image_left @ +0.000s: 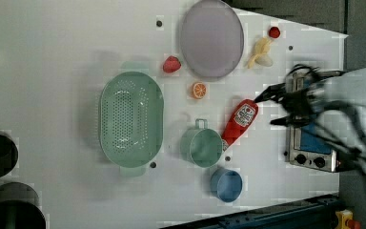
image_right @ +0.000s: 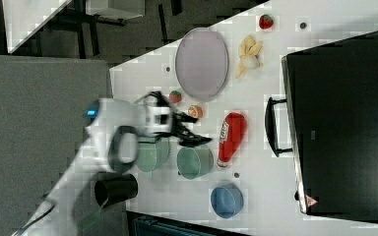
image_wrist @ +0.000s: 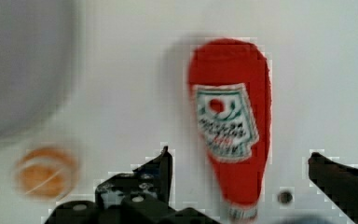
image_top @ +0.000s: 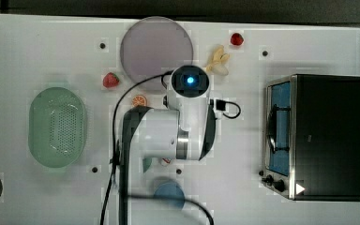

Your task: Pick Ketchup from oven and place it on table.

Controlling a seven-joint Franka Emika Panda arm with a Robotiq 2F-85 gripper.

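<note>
Ketchup: the ketchup lies on its side on the white tabletop, out of the oven; in the left view it sits right of centre, cap end down beside the green mug, base end toward the tool. It lies flat probably because it was let go low, so it rests rather than stands.

Tool: the tool stands spread wide with nothing between its fingers; in the wrist view the bottle's neck shows in the gap, untouched by either finger. The wide spread reads as a release, giving the bottle room on both sides.

Tool position: in the left view the tool hangs at centre right, above the base end of the bottle, apart from it.

Oven: at the right of the top view, the blue-tinted door faces the arm; the door is shut.

Neighbours: an orange slice lies near the bottle, and a blue bowl sits lower in the left view, both clear of it.

Task state: judged from the layout, the placing looks done.
</note>
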